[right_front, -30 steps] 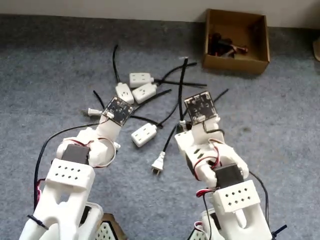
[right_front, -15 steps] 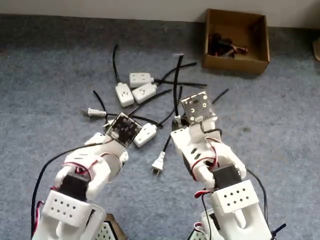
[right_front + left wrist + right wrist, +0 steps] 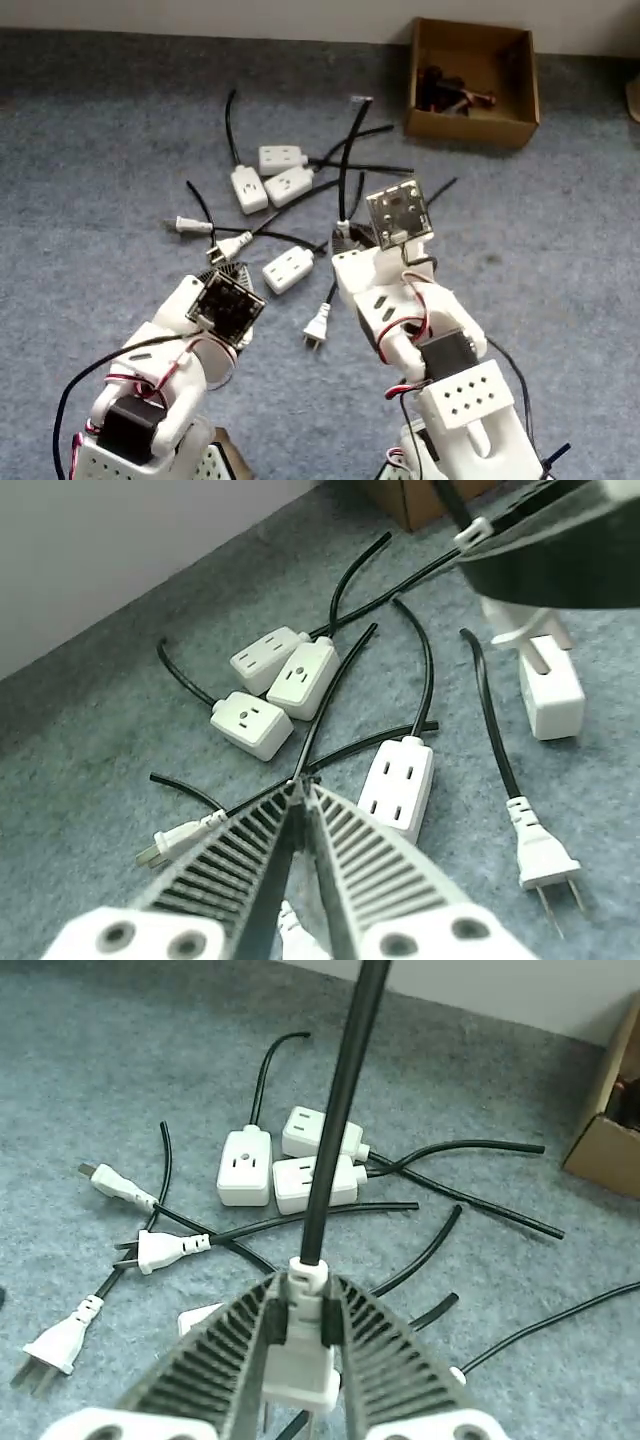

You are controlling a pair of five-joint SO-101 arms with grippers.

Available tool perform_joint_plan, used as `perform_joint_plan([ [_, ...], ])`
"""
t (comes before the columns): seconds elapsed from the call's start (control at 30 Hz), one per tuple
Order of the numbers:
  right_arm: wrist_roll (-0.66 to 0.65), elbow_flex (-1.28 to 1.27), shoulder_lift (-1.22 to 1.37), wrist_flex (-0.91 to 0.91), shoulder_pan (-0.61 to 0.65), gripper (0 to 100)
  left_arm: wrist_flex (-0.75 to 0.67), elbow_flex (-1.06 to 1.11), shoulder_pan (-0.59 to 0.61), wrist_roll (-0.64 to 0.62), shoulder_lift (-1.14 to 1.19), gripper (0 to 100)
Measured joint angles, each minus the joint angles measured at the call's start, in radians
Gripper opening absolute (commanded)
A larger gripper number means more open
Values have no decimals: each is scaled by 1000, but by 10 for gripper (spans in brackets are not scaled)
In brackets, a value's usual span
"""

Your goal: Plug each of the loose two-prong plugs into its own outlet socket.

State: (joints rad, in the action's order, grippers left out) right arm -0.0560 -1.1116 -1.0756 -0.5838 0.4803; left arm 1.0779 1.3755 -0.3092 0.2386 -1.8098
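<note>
Retreated toward its base since a second ago, the left gripper (image 3: 298,788) has, we note, ribbed fingers pressed together. Three white plastic outlet sockets (image 3: 272,176) cluster on grey carpet (image 3: 100,150). Right gripper (image 3: 303,1282) clamps a white two-prong plug (image 3: 298,1360), raised, black cord (image 3: 340,1080) pointing up.

Three outlet sockets (image 3: 282,158) cluster mid-carpet (image 3: 100,120), with a fourth socket (image 3: 289,269) lying apart, nearer the arms. Three loose plugs (image 3: 187,225) lie left of that fourth socket, and a fourth plug (image 3: 317,328) lies just in front of it. A fifth plug (image 3: 298,1360), held in the right gripper (image 3: 305,1285), sits to its right. A box (image 3: 470,125) stands behind everything, far right.
</note>
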Motion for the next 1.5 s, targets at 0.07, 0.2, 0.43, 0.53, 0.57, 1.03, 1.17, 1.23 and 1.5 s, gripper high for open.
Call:
perform_joint_plan([
  [0.07, 0, 0, 0, 6, 0, 5, 0, 0, -37, 0, 0, 6],
  [0.2, 0, 0, 0, 6, 3, 5, -43, 48, -110, -17, 2, 6],
  [0.43, 0, 0, 0, 100, 8, 5, -153, 72, -163, -31, 2, 6],
  [0.53, 0, 0, 0, 118, 15, 5, -192, 72, -167, -35, 2, 6],
  [0.57, 0, 0, 0, 129, 14, 5, -203, 72, -183, -37, 2, 6],
  [1.03, 0, -89, 0, 239, 123, 5, -258, 97, -324, -38, -2, 6],
  [1.17, 2, -89, 0, 239, 130, 5, -284, 123, -327, -38, -2, 6],
  [1.23, 2, -89, 0, 239, 133, 5, -298, 138, -330, -38, -2, 6],
  [1.5, 2, -89, 0, 239, 137, 5, -311, 144, -328, -38, -2, 6],
])
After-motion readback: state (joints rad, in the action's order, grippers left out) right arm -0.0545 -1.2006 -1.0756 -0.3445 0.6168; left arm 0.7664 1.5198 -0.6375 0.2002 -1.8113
